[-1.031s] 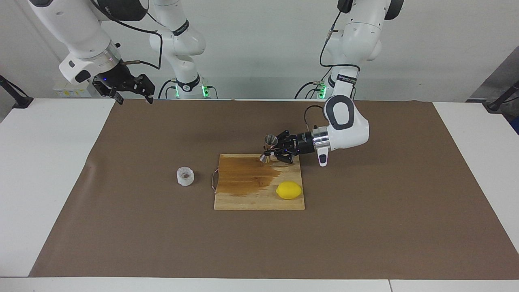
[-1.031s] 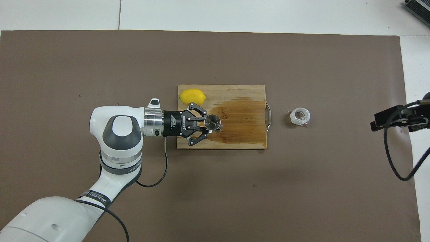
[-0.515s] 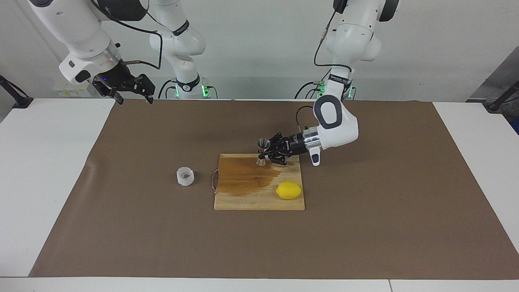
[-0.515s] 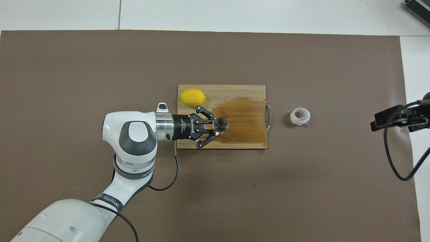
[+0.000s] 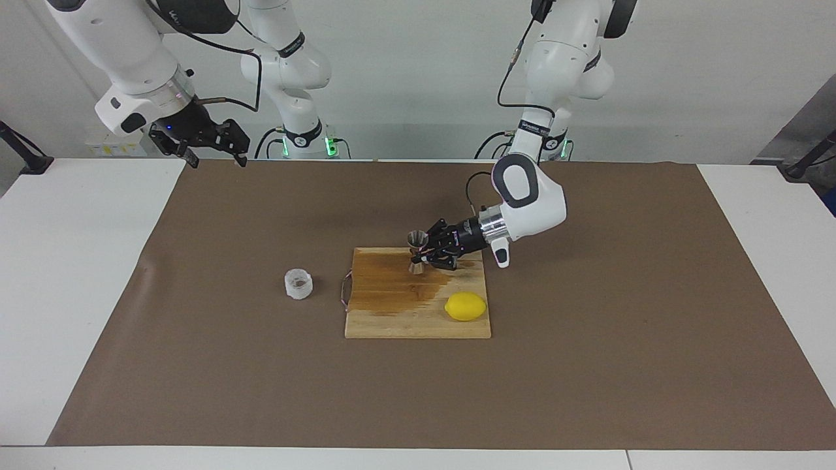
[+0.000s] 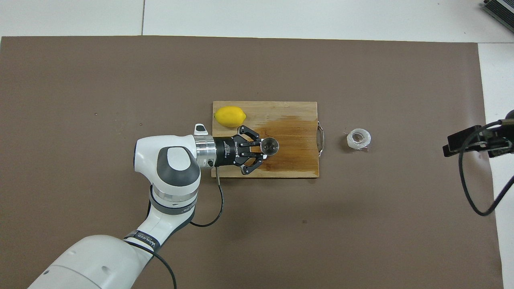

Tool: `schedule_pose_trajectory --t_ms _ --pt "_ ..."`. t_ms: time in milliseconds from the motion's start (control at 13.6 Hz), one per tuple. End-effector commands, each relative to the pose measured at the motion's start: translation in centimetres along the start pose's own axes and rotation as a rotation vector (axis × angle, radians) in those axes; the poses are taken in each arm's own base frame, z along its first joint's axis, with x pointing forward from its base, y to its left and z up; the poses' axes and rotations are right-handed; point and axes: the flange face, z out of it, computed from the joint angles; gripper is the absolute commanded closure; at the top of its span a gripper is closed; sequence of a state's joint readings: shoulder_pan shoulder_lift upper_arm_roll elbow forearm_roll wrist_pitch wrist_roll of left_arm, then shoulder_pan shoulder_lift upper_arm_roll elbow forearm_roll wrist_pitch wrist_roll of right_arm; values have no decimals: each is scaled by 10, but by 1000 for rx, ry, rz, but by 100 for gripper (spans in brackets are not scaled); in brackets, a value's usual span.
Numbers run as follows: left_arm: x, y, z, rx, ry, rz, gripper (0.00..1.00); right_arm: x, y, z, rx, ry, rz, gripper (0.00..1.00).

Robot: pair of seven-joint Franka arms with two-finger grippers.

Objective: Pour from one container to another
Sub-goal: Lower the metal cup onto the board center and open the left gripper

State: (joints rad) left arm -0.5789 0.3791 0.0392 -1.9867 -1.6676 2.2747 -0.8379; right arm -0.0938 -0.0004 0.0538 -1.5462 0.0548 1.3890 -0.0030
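Moved: left gripper point(image 5: 423, 255), fingers clamped on jigger point(image 5: 415, 250), carried it along cutting board point(image 5: 392, 320) toward cup point(image 5: 298, 284) | right gripper point(image 5: 212, 145) waited wide open at desk's right side | risk: narrow-waisted jigger could tip on wet board when released

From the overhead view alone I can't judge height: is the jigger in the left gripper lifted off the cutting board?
Observer: The left gripper is shut on the jigger at its waist, upright. Its base is low at the cutting board's stained patch. I cannot tell whether they touch.
Operator: And the right gripper? I see only a sliver.
Observer: The right gripper hangs open and raised over the middle of the mat's right edge, waiting.
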Motion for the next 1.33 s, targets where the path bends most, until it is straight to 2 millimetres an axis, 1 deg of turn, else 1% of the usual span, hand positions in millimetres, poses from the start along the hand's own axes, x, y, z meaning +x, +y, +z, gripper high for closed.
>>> schedule_pose_trajectory --t_ms 0,221,368,515,663,883,1031,1104,1178,1252 --pt "2 18 11 2 -41 6 100 0 -1 -3 18 -6 23 0" --pt "1 12 17 2 -45 -4 100 0 -1 -3 18 -6 23 0" --pt "3 13 15 3 -49 -7 100 0 -1 -3 18 -6 23 0" --pt "5 9 18 7 -39 -10 100 0 -1 -3 18 -6 23 0" --pt "6 11 15 5 -44 -15 100 0 -1 -3 18 -6 23 0" --pt "14 5 16 10 -27 -27 100 0 -1 -3 18 -6 23 0" --pt "14 7 14 11 -34 -30 100 0 -1 -3 18 -6 23 0" --pt "14 7 14 13 -32 -29 98 0 -1 -3 18 -6 23 0" --pt "14 7 13 14 -31 -29 91 0 -1 -3 18 -6 23 0" --pt "14 8 13 15 -30 -31 63 0 -1 -3 18 -6 23 0"
